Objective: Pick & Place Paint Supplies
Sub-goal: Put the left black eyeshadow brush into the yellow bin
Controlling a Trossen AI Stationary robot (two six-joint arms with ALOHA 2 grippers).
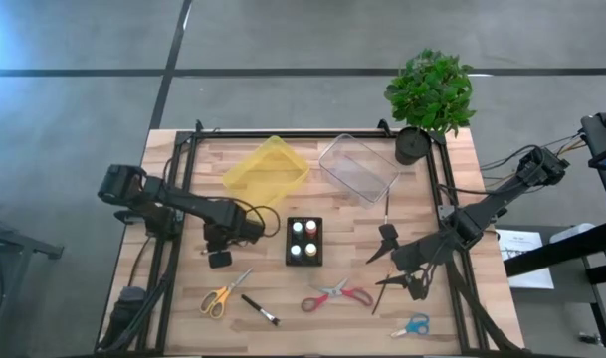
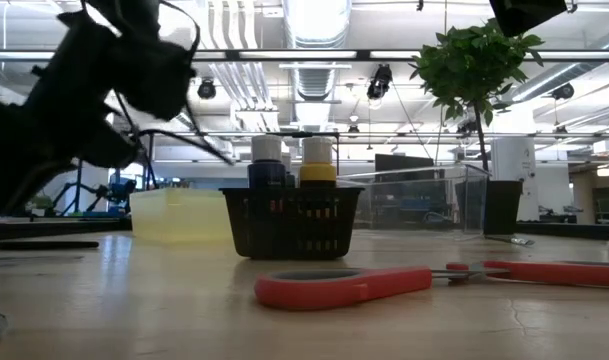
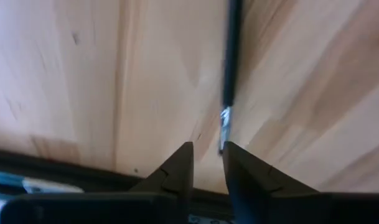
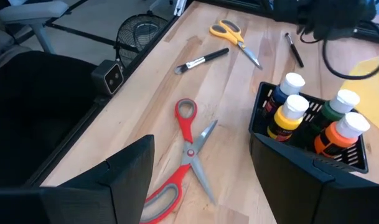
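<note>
My left gripper (image 3: 206, 163) hangs low over the table left of the black basket (image 1: 303, 241), fingers a narrow gap apart. A thin dark brush (image 3: 229, 56) lies on the wood, its metal-collared end (image 3: 224, 124) reaching that gap. The basket holds several white-capped paint bottles (image 4: 313, 121). My right gripper (image 4: 198, 168) is part open above the red scissors (image 4: 188, 155), which lie flat right of the basket. Yellow scissors (image 1: 223, 296), a wide-bristled brush (image 1: 260, 309) and blue scissors (image 1: 414, 325) lie along the near edge. My left gripper comes down at the thin brush's bristle end (image 3: 224, 144), which lies just beside one fingertip (image 3: 236, 163). I cannot tell whether that finger touches it. The brush lies flat on the table.
A yellow bin (image 1: 266, 169) and a clear bin (image 1: 358, 167) stand at the far side, with a potted plant (image 1: 430, 89) at the far right corner. Black frame rails (image 1: 173, 229) run along both table sides. Mostly bare wood lies between the basket and the near edge.
</note>
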